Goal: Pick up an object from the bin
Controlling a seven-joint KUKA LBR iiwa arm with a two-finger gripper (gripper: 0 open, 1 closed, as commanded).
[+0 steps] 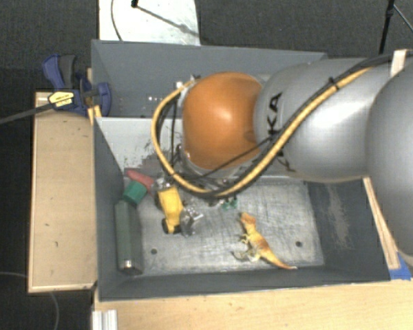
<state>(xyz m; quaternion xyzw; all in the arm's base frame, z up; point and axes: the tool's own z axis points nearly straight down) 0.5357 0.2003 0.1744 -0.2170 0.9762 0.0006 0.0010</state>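
A small yellow toy, blocky with a dark lower end, lies on the bin floor left of the middle, right beneath the robot's wrist; the gripper hangs low over it, its shiny metal end showing just beside the toy's right edge, perhaps touching it; whether the pincer is wide, narrow or closed on anything I cannot tell, since the orange cover and the looping cables hide most of it. Just left of the toy sits a green cap-shaped piece, with a pink piece behind it at the foot of the sloping wall; below those, a dark grey-green cylinder lies lengthwise along the left wall, apart from the toy. To the right, well clear of the gripper, an orange-and-yellow toy dinosaur lies near the front of the grey metal bin; a tiny green scrap lies between it and the wrist.
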